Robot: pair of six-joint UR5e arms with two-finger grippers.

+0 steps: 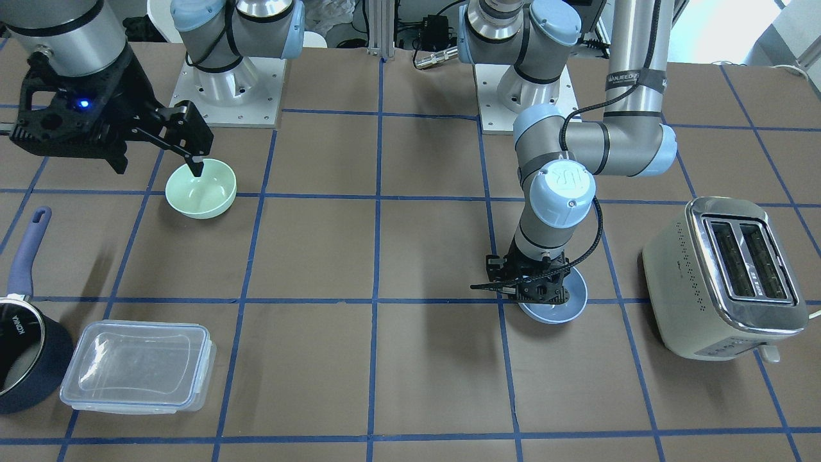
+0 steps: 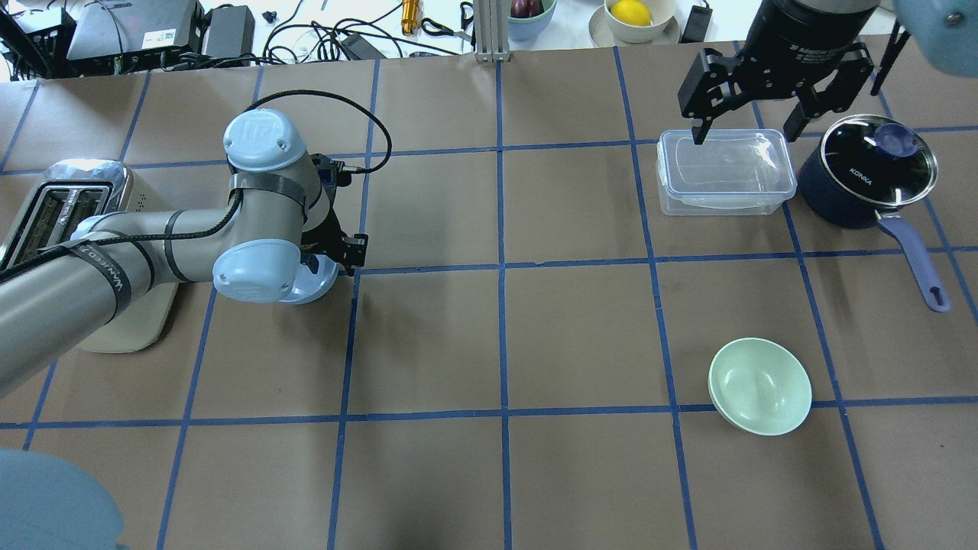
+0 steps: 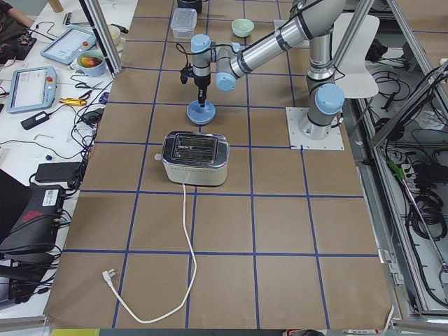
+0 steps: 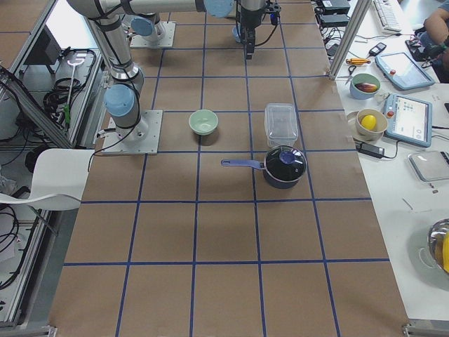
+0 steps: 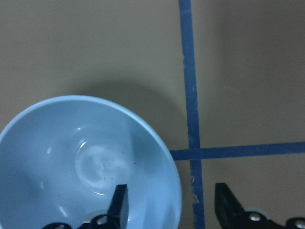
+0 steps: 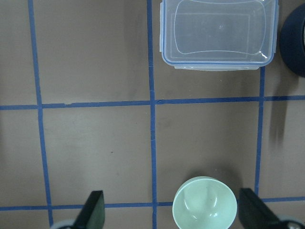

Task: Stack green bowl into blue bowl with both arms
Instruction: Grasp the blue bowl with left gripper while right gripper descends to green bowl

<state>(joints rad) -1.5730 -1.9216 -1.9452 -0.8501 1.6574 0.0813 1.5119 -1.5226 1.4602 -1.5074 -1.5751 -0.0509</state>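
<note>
The green bowl (image 1: 201, 189) stands upright on the table; it also shows in the overhead view (image 2: 760, 387) and the right wrist view (image 6: 205, 202). My right gripper (image 1: 157, 160) hangs open and empty well above the table, with the bowl below between its fingers in the right wrist view. The blue bowl (image 2: 317, 284) sits beside the toaster, mostly hidden under my left arm. My left gripper (image 5: 171, 200) is open and low over the blue bowl (image 5: 71, 157), one finger inside the bowl and the other outside its rim.
A cream toaster (image 1: 725, 276) stands next to the blue bowl. A clear lidded container (image 2: 726, 172) and a dark navy saucepan (image 2: 871, 176) with a long handle sit beyond the green bowl. Blue tape lines cross the brown table.
</note>
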